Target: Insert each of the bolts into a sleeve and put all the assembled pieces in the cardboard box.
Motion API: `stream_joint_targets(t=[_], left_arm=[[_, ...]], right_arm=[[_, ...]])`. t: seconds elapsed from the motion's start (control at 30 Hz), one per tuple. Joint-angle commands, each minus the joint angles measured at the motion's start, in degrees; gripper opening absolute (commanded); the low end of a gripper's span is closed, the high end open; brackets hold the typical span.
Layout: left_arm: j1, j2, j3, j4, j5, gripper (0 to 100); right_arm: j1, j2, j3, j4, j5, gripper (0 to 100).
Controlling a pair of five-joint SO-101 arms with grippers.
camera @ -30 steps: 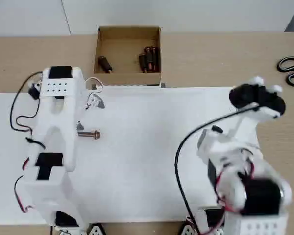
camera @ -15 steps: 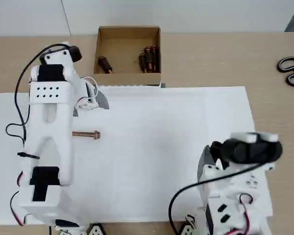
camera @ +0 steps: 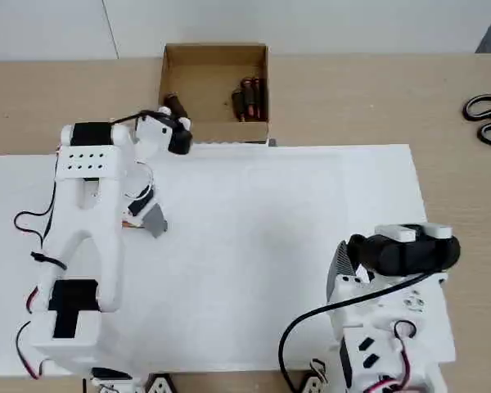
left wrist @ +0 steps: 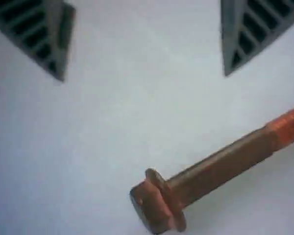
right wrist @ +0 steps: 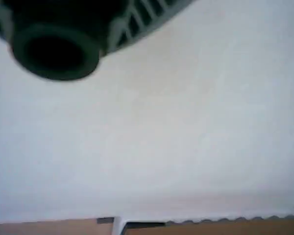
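A copper bolt (left wrist: 210, 169) lies flat on the white sheet. My left gripper (left wrist: 142, 49) hovers open just over it, with a grey finger (left wrist: 44, 39) on each side and nothing between them. From above, the left gripper (camera: 145, 219) covers most of the bolt. A black sleeve (right wrist: 54, 51) sits in my right gripper (camera: 344, 264), which is shut on it low over the sheet at the front right. The cardboard box (camera: 215, 56) stands at the back and holds several assembled pieces (camera: 250, 98).
The white sheet (camera: 262, 221) covers the middle of the wooden table. Scissors (camera: 487, 115) lie at the far right edge. A cable loops off each arm.
My left arm has swung back from near the box and lowered its open gripper over the bolt. The right arm has drawn back toward the front edge with the sleeve.
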Motion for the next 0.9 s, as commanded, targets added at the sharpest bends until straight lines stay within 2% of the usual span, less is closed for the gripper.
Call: stream_joint_targets(t=[0.0, 0.33, 0.63, 0.87], left_arm=[[0.79, -3.16, -1.01, 1.32, -9.23, 13], [2.02, -2.46, -5.76, 1.58, -23.21, 16], [-0.88, -2.55, 0.13, 1.58, -45.36, 16], [0.53, -2.46, 0.40, 1.49, -50.20, 16]], right_arm=[[-0.31, -0.57, 0.88, -3.03, 0.00, 0.2], [-0.40, -0.57, 9.67, -12.18, 0.18, 0.2], [-0.40, -0.57, 11.96, -12.53, 0.18, 0.2], [-0.40, -0.57, 12.04, -12.53, 0.18, 0.2]])
